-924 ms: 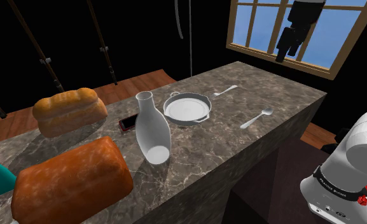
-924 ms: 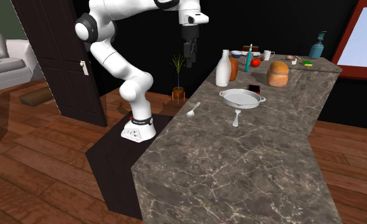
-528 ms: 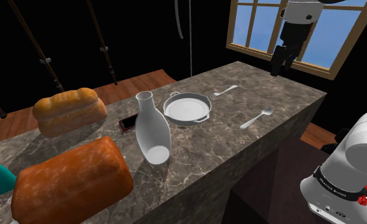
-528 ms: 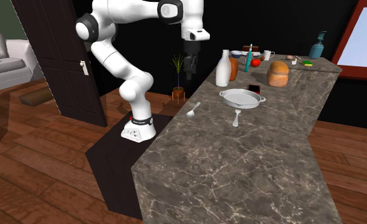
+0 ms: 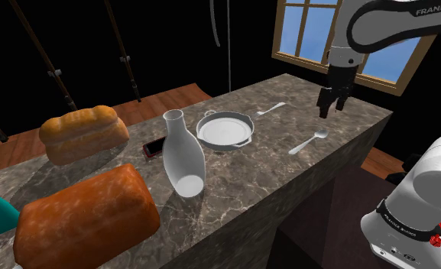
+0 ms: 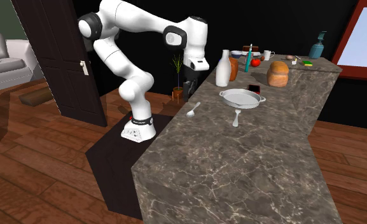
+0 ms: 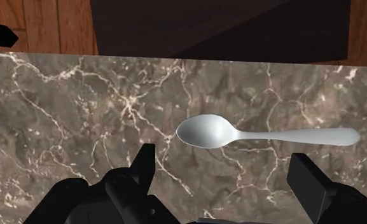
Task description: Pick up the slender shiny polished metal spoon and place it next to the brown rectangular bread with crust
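Marble desk (image 5: 276,170), pincer over the spoon.
I see the pincer (image 7: 223,162) spread wide with nothing in its hold, hovering above the spoon (image 7: 268,134). The spoon lies flat close to the desk's long edge on the arm's side, just beyond the fingertips and untouched. A pan (image 5: 225,130) sits farther in, well apart from it.

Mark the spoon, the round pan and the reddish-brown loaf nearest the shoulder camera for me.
spoon (image 7: 268,135), wrist view, handle near the bowl.
round pan (image 5: 225,130), shoulder view, bare inner floor.
reddish-brown loaf (image 5: 85,218), shoulder view, long side face.
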